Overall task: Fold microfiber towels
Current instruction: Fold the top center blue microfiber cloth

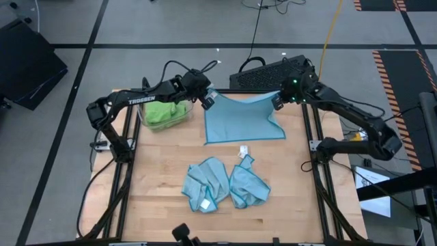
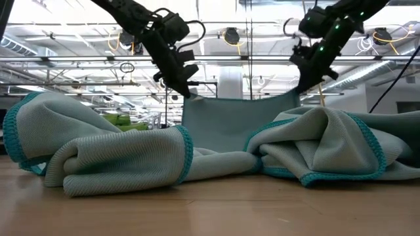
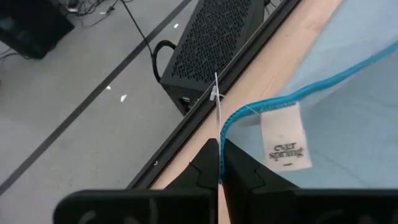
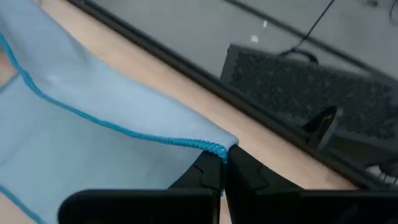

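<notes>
Holding a light blue square microfiber towel (image 1: 243, 119) by its two far corners, both arms work at the far edge of the pale wooden table (image 1: 160, 178). Left gripper (image 1: 207, 100) pinches the towel's left far corner, fingers (image 3: 205, 168) pressed together on the stitched blue hem; a small white tag (image 3: 285, 138) hangs just beside the pinch. Right gripper (image 1: 278, 100) pinches the right far corner, fingers (image 4: 242, 171) likewise closed on the hem. In the low view the towel (image 2: 226, 124) hangs as a sheet between the two grippers, top edge sagging slightly, lower part reaching the table.

Two more light blue microfiber towels (image 1: 225, 183) lie crumpled side by side near the table's front middle, touching each other. A loose white tag (image 1: 242, 150) shows between them and the held towel.

Lime green microfiber towels (image 1: 162, 111) sit bunched in a clear plastic bin (image 1: 171, 124) at the far left, under the left arm. A black perforated box (image 1: 263, 74) stands on the floor beyond the table's far edge.
</notes>
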